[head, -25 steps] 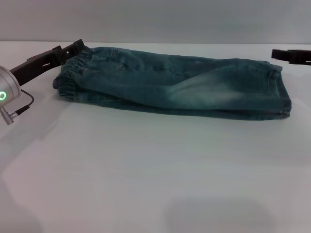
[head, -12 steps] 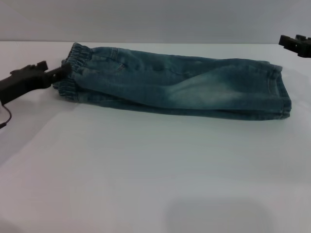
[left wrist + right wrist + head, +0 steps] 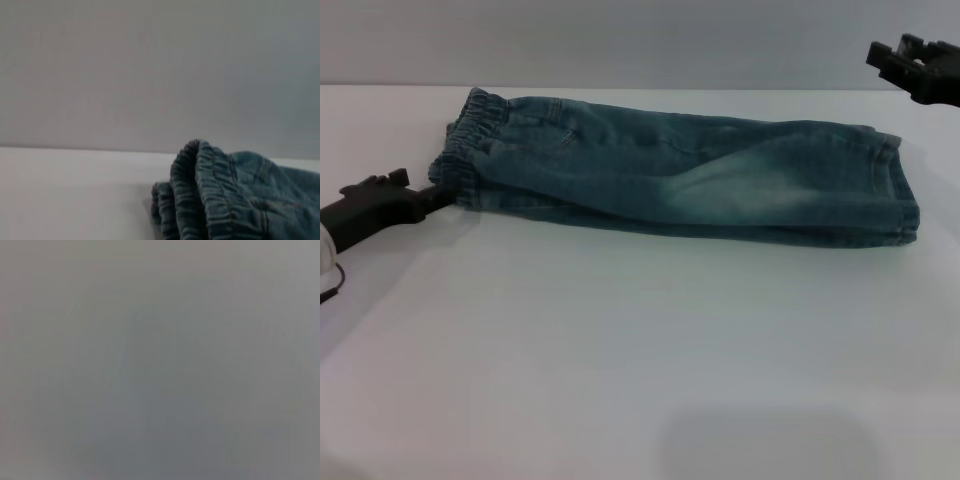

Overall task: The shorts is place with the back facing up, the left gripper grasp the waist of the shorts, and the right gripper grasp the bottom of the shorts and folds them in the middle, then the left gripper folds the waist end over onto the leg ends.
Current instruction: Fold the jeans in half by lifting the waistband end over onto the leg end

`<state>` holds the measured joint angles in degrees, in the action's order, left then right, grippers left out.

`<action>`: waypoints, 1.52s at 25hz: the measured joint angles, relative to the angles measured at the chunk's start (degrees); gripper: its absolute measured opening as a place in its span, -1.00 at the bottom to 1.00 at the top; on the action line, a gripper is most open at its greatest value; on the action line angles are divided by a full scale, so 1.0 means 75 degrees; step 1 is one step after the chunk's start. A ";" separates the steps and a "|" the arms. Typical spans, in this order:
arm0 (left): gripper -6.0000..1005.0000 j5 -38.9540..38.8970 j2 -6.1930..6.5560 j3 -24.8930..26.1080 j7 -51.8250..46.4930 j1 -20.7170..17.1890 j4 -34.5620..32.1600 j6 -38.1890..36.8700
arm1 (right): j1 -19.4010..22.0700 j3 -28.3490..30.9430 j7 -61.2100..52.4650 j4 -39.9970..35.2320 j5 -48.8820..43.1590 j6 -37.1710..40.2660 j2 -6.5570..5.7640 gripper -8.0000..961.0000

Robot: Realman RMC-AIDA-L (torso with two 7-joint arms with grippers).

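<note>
One pair of shorts [image 3: 690, 175] on the white bench [image 3: 620, 360], already doubled lengthwise so both legs stack into one long strip running left to right across the far half. The waist [image 3: 470, 150] is at the left end, gathered elastic bunched in layers; the leg hems [image 3: 895, 190] are at the right end. That layout puts the waist on the left arm's side, which suits the last fold, waist over onto hems. Two grippers in view. Left gripper [image 3: 425, 197] sits low on the bench at the near-left corner of the waist, tip touching or just beside the band edge, looks lined up to get under the stacked layers. Its jaws are open, and no fabric is visibly held. The left wrist view shows only the ruffled band edge-on, close up, no fingers. Right gripper [image 3: 915, 65] is up at the far right, raised and well apart from the hems, still rising, jaws part open. My read: lengthwise fold done, cross fold not started.
</note>
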<state>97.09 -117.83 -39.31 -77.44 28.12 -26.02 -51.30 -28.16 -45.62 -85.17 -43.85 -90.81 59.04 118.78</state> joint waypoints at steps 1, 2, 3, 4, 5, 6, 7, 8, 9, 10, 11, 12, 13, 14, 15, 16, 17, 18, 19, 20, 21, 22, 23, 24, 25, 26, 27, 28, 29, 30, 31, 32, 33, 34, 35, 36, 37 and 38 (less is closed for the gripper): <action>0.71 -0.0002 -0.0005 0.0000 0.0094 0.0053 0.0105 0.0089 | 0.0000 0.0000 0.0000 0.0000 0.0000 0.0000 0.0000 0.02; 0.71 -0.0004 -0.0013 0.0009 0.0177 0.0091 0.0167 0.0157 | 0.0001 -0.0001 0.0267 0.0098 0.0201 0.0091 0.0001 0.02; 0.71 -0.0008 -0.0022 0.0020 0.0261 0.0135 0.0226 0.0222 | 0.0001 0.0000 0.0453 0.0173 0.0341 0.0162 0.0001 0.02; 0.71 -0.0013 -0.0030 0.0025 0.0335 0.0182 0.0292 0.0292 | 0.0003 0.0000 0.0744 0.0290 0.0539 0.0296 0.0003 0.02; 0.71 -0.0022 -0.0034 0.0028 0.0389 0.0227 0.0351 0.0341 | 0.0003 0.0000 0.0744 0.0290 0.0539 0.0296 0.0003 0.02; 0.71 -0.0041 -0.0035 0.0031 0.0432 0.0265 0.0396 0.0376 | 0.0003 0.0000 0.0805 0.0322 0.0578 0.0331 0.0004 0.02; 0.71 -0.0088 -0.0036 0.0034 0.0514 0.0309 0.0451 0.0416 | 0.0003 0.0000 0.0827 0.0338 0.0593 0.0350 0.0004 0.02; 0.71 -0.0135 -0.0038 0.0034 0.0572 0.0331 0.0478 0.0438 | 0.0002 0.0000 0.0829 0.0345 0.0597 0.0365 0.0005 0.02; 0.71 -0.0228 -0.0043 0.0034 0.0668 0.0353 0.0508 0.0465 | 0.0002 0.0000 0.0831 0.0351 0.0605 0.0442 0.0006 0.02; 0.70 -0.0311 -0.0047 0.0034 0.0766 0.0357 0.0529 0.0479 | 0.0002 0.0000 0.0831 0.0351 0.0605 0.0442 0.0006 0.02; 0.70 -0.0435 -0.0053 0.0033 0.0883 0.0359 0.0551 0.0485 | 0.0009 0.0000 0.0832 0.0352 0.0610 0.0512 0.0006 0.02; 0.69 -0.0552 -0.0058 0.0031 0.0974 0.0360 0.0568 0.0489 | 0.0015 0.0000 0.0832 0.0352 0.0613 0.0557 0.0006 0.02; 0.69 -0.0695 -0.0060 0.0023 0.1091 0.0361 0.0587 0.0506 | 0.0029 0.0002 0.0833 0.0352 0.0618 0.0635 0.0007 0.02; 0.68 -0.0773 -0.0061 0.0012 0.1153 0.0363 0.0595 0.0527 | 0.0041 0.0004 0.0834 0.0349 0.0620 0.0691 0.0007 0.02; 0.68 -0.0835 -0.0062 0.0002 0.1208 0.0369 0.0601 0.0560 | 0.0057 0.0007 0.0834 0.0340 0.0621 0.0770 0.0006 0.02; 0.68 -0.0878 -0.0062 -0.0007 0.1262 0.0383 0.0616 0.0611 | 0.0072 0.0019 0.0835 0.0324 0.0622 0.0851 0.0007 0.02; 0.67 -0.0905 -0.0063 -0.0018 0.1322 0.0411 0.0644 0.0679 | 0.0083 0.0036 0.0835 0.0316 0.0623 0.0940 0.0006 0.02; 0.67 -0.0911 -0.0063 -0.0023 0.1371 0.0450 0.0691 0.0736 | 0.0093 0.0056 0.0836 0.0310 0.0623 0.1039 0.0007 0.02; 0.66 -0.0918 -0.0063 -0.0023 0.1428 0.0490 0.0738 0.0790 | 0.0102 0.0077 0.0837 0.0295 0.0624 0.1134 0.0006 0.02; 0.66 -0.0918 -0.0063 -0.0025 0.1485 0.0530 0.0791 0.0834 | 0.0111 0.0093 0.0837 0.0279 0.0624 0.1224 0.0007 0.02; 0.65 -0.0919 -0.0063 -0.0024 0.1536 0.0555 0.0832 0.0853 | 0.0121 0.0096 0.0838 0.0257 0.0625 0.1296 0.0006 0.02; 0.65 -0.0920 -0.0063 -0.0015 0.1616 0.0587 0.0888 0.0881 | 0.0128 0.0097 0.0839 0.0242 0.0628 0.1348 0.0007 0.02; 0.65 -0.0921 -0.0063 -0.0008 0.1676 0.0610 0.0935 0.0902 | 0.0137 0.0097 0.0839 0.0230 0.0631 0.1407 0.0005 0.02; 0.64 -0.0921 -0.0063 -0.0003 0.1729 0.0639 0.0984 0.0924 | 0.0145 0.0097 0.0840 0.0227 0.0636 0.1463 0.0003 0.02; 0.64 -0.0923 -0.0063 -0.0002 0.1767 0.0669 0.1027 0.0946 | 0.0151 0.0097 0.0841 0.0217 0.0641 0.1513 0.0001 0.02; 0.63 -0.0923 -0.0062 -0.0010 0.1783 0.0692 0.1057 0.0968 | 0.0159 0.0097 0.0842 0.0202 0.0644 0.1552 -0.0002 0.02; 0.63 -0.0923 -0.0063 -0.0020 0.1792 0.0709 0.1074 0.0986 | 0.0167 0.0097 0.0843 0.0180 0.0647 0.1593 -0.0003 0.02; 0.62 -0.0924 -0.0064 -0.0021 0.1798 0.0719 0.1078 0.1006 | 0.0173 0.0097 0.0844 0.0155 0.0649 0.1629 -0.0005 0.02; 0.62 -0.0923 -0.0070 -0.0023 0.1803 0.0725 0.1083 0.1027 | 0.0176 0.0096 0.0844 0.0135 0.0649 0.1655 -0.0005 0.02; 0.61 -0.0924 -0.0075 -0.0023 0.1815 0.0732 0.1098 0.1063 | 0.0182 0.0096 0.0844 0.0118 0.0650 0.1685 -0.0006 0.02; 0.61 -0.0924 -0.0078 -0.0018 0.1843 0.0741 0.1123 0.1084 | 0.0182 0.0094 0.0845 0.0106 0.0649 0.1715 -0.0006 0.02; 0.61 -0.0924 -0.0079 -0.0008 0.1872 0.0754 0.1157 0.1101 | 0.0182 0.0094 0.0845 0.0092 0.0649 0.1754 -0.0006 0.02; 0.60 -0.0924 -0.0080 0.0003 0.1913 0.0778 0.1195 0.1123 | 0.0182 0.0094 0.0844 0.0078 0.0649 0.1784 -0.0006 0.02; 0.60 -0.0925 -0.0080 0.0012 0.1947 0.0803 0.1233 0.1151 | 0.0182 0.0093 0.0845 0.0064 0.0650 0.1814 -0.0006 0.02; 0.59 -0.0925 -0.0082 0.0021 0.2000 0.0847 0.1295 0.1211 | 0.0185 0.0094 0.0845 0.0052 0.0649 0.1833 -0.0006 0.02; 0.59 -0.0925 -0.0083 0.0021 0.2041 0.0885 0.1340 0.1271 | 0.0188 0.0093 0.0845 0.0045 0.0649 0.1852 -0.0006 0.02; 0.58 -0.0925 -0.0084 0.0021 0.2092 0.0920 0.1384 0.1343 | 0.0189 0.0093 0.0845 0.0039 0.0649 0.1854 -0.0006 0.02; 0.58 -0.0925 -0.0085 0.0023 0.2149 0.0951 0.1426 0.1414 | 0.0190 0.0093 0.0845 0.0031 0.0649 0.1857 -0.0006 0.02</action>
<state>90.16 -118.47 -39.14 -61.33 35.25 -15.33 -40.69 -26.73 -44.91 -78.83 -43.62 -85.94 72.97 118.74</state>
